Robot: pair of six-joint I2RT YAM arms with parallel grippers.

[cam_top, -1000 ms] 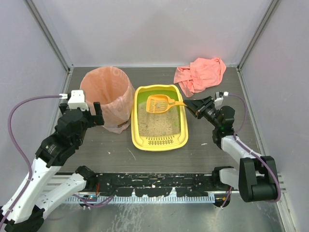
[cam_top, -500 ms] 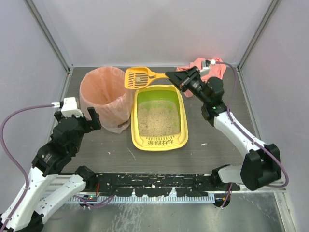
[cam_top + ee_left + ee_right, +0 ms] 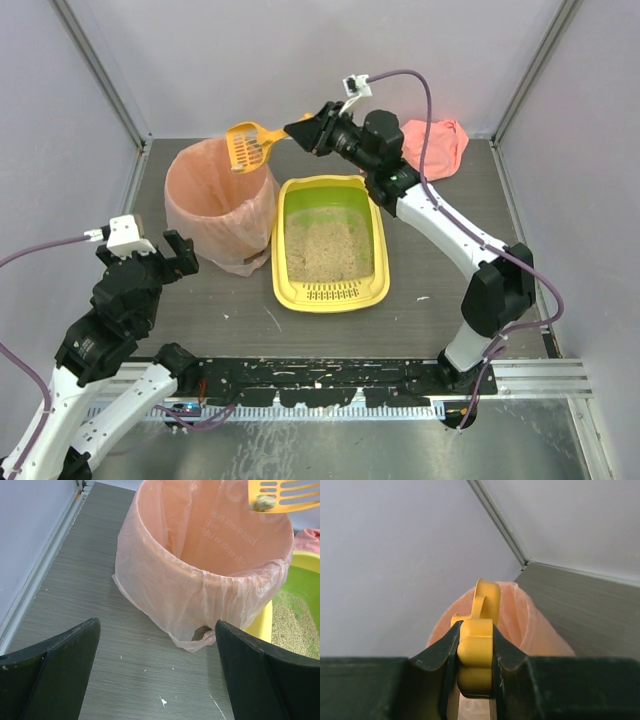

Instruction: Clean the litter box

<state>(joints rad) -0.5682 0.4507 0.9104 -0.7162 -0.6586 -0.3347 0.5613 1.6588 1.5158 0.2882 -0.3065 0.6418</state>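
The yellow litter box (image 3: 331, 292) with green inner walls, sandy litter and a slotted grate at its near end lies mid-table. My right gripper (image 3: 303, 131) is shut on the handle of the orange slotted scoop (image 3: 247, 145), (image 3: 476, 657), holding it tilted over the round pink-bagged bin (image 3: 219, 205). In the left wrist view the scoop's edge (image 3: 285, 494) carries a small clump (image 3: 262, 502) over the bin (image 3: 200, 580). My left gripper (image 3: 160, 250), (image 3: 157, 675) is open and empty over the table, left of and in front of the bin.
A pink cloth (image 3: 436, 143) lies at the back right corner. Grey walls enclose the table on three sides. Small white specks (image 3: 162, 700) dot the table in front of the bin.
My right arm has swung the scoop left from above the litter box's far end to over the bin and tipped it. My left arm has drawn back a little toward the near edge.
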